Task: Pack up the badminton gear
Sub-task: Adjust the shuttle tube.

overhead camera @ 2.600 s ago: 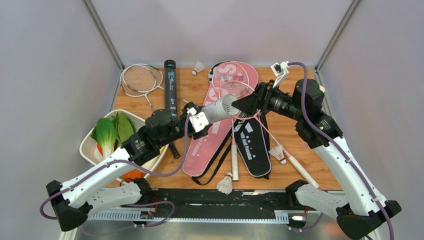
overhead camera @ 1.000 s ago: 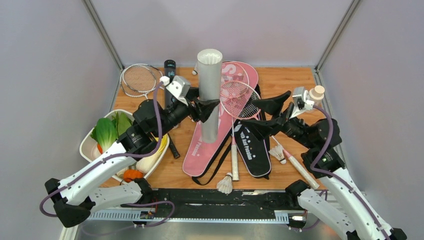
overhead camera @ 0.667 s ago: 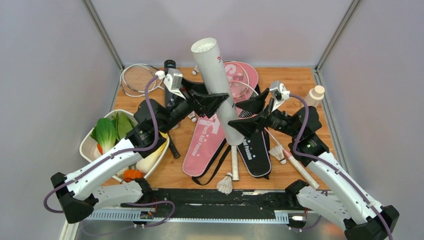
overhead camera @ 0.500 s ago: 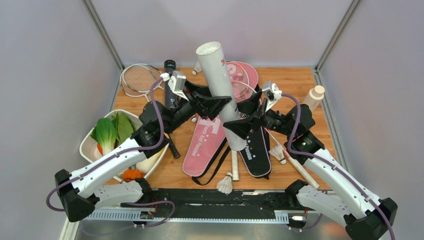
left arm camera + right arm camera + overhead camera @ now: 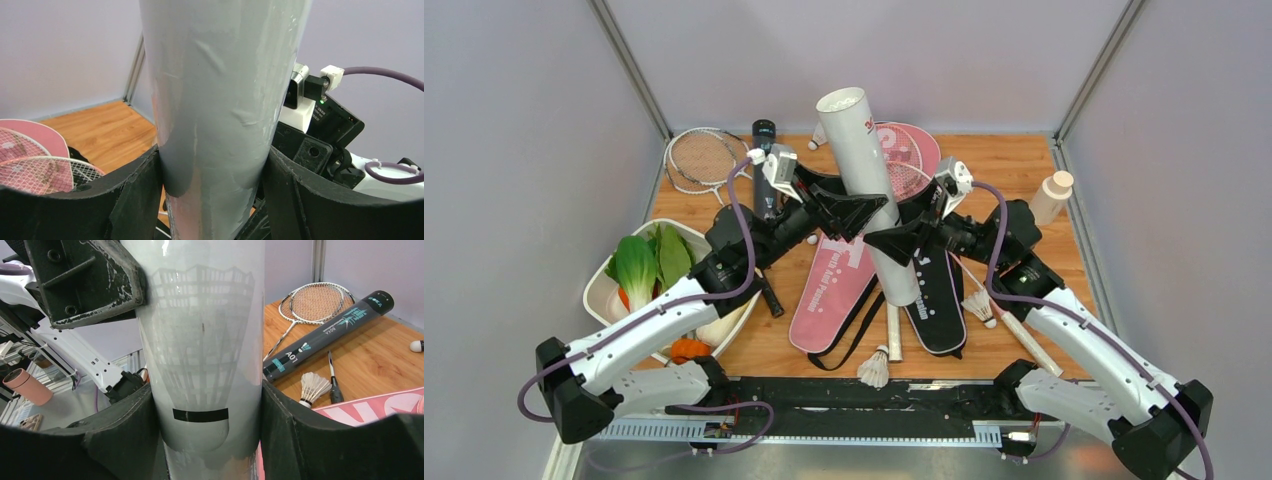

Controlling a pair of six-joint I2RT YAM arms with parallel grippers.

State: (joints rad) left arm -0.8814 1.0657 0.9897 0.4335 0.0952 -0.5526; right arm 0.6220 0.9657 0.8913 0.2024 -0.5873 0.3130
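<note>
1. The white tube (image 5: 871, 190) is held tilted in the air above mid-table. Its open top leans far and left. Its lower end is over the gap between the pink racket bag (image 5: 824, 295) and the black racket bag (image 5: 941, 300).
2. The left gripper (image 5: 852, 210) is partly spread and clamps the tube at mid-height from the left. The right gripper (image 5: 902, 240) grips it just below, from the right. Each wrist view shows both fingers pressed flat against the tube's sides.
3. Only the right wrist view gives the black tube (image 5: 327, 330) legibly: "BOKA" and "A01", lying on the wood.
4. The pink bag shows a large white "T" and small print ending "And Passion".
5. The right wrist view alone shows a shuttlecock outline and a black rectangle on the white tube, a feather shuttlecock (image 5: 312, 386) beside the black tube, and the silver racket (image 5: 312, 300) beyond.
6. The left wrist view shows pink racket heads (image 5: 30, 165) at its left.
7. Only overhead: a tan-capped bottle (image 5: 1051, 197) far right and a vegetable tray (image 5: 602, 300) near left.
</note>
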